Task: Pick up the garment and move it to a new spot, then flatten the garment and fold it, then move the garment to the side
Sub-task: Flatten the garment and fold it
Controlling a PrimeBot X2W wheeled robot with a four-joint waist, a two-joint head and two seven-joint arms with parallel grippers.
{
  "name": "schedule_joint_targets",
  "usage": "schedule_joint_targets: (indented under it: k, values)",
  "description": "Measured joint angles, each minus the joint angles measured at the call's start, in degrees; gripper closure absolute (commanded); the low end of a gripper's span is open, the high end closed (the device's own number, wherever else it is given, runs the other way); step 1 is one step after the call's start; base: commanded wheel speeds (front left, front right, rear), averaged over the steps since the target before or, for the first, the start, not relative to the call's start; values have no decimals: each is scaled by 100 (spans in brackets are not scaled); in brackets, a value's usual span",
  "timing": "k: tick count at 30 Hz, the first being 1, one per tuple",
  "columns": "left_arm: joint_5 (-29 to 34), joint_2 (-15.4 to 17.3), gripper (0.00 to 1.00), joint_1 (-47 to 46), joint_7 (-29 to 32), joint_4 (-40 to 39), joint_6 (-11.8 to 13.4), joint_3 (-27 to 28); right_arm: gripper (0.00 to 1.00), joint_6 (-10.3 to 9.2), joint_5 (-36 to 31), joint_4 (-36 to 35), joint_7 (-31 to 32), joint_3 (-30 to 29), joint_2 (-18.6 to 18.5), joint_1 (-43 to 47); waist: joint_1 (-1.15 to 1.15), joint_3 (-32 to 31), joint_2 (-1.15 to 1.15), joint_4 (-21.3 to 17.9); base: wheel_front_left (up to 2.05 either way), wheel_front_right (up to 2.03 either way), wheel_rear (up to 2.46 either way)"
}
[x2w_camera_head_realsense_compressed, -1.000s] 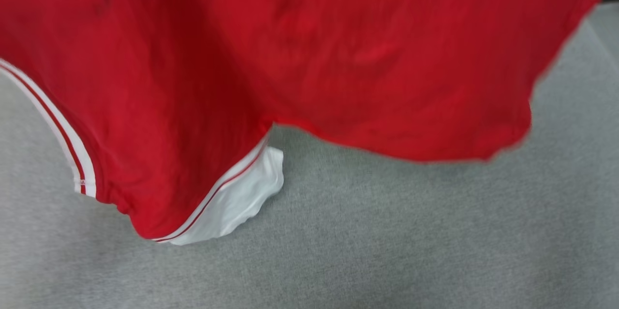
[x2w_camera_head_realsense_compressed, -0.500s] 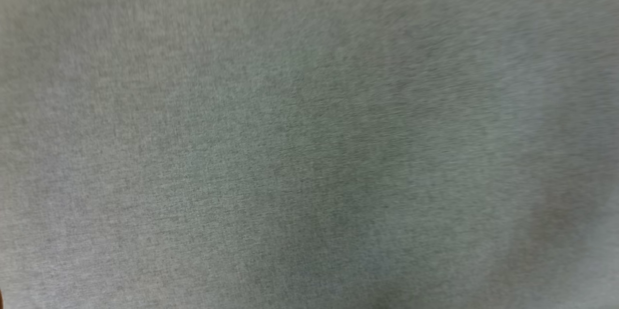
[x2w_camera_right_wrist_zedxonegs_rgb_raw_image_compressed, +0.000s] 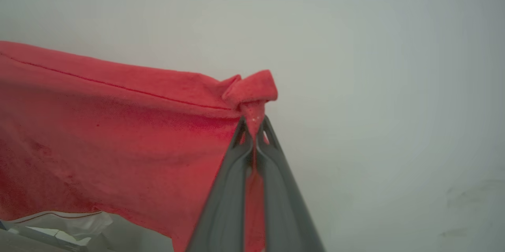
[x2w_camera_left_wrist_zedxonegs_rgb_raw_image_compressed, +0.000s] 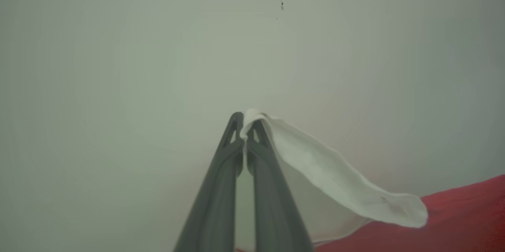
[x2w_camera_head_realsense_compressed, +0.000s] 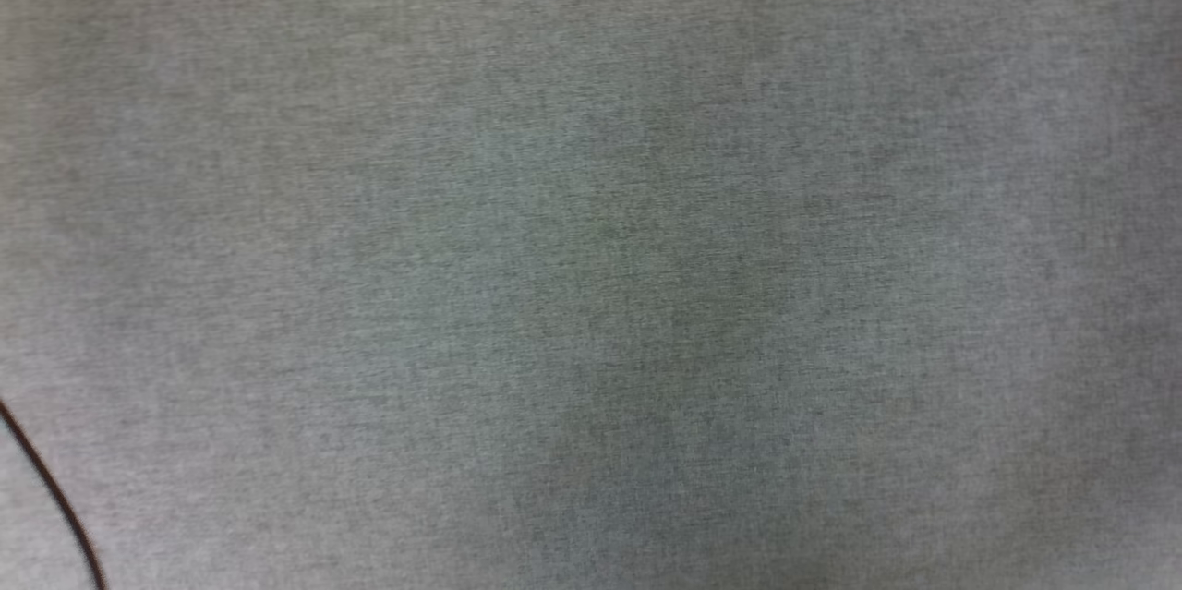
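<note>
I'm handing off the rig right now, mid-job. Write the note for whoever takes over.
Left claw: shut on the white sleeve of the jersey.
Right claw: shut on a bunched red corner of the jersey.
Where: the jersey hangs lifted from both claws; the head view looks down at the grey surface.
Done: pick-up.
Left: lay it at the new spot, flatten, fold, move it aside.

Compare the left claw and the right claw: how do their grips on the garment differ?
The left claw pinches the white sleeve of the garment; the right claw pinches its red body. A red wad bunches above the right claw's tips; a large white flap trails out and down from the left claw's. Both are shut on the garment.
</note>
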Motion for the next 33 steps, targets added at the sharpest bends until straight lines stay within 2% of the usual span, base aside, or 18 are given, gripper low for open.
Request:
schedule_joint_targets:
  k: [7,10,11,12,16,21,27,33]
  values:
    - [-232,-301,100,1814,-603,86,-51,-249,100,0,153,749,-658,433,138,1084,0,-227,0,136,0,0,0]
    - [-335,-332,100,2770,-811,-2,-54,-320,100,0,449,916,-806,869,175,1681,0,-423,0,173,0,0,0]
    - [-458,-335,100,3752,-939,-274,10,-341,100,0,872,948,-858,1343,104,2280,-1,-673,0,213,0,0,0]
    - [-492,-327,100,4107,-966,-382,33,-347,100,0,999,937,-849,1527,21,2479,-1,-763,0,228,0,0,0]
    - [-638,-183,100,5457,-1010,-886,177,-385,100,0,1658,746,-808,2120,-358,3300,-1,-1152,0,303,0,0,0]
    - [-821,168,100,6942,-938,-1511,433,-390,100,0,2331,365,-789,2590,-849,4136,-2,-1668,0,401,0,0,0]
    - [-1117,581,100,8389,-617,-2320,770,-409,100,0,2950,0,-725,2943,-1339,4914,-2,-2239,0,520,0,0,0]
    - [-1441,1009,100,9503,-167,-3150,924,-500,100,0,3360,-333,-588,3200,-1705,5529,-3,-2722,0,596,0,0,0]
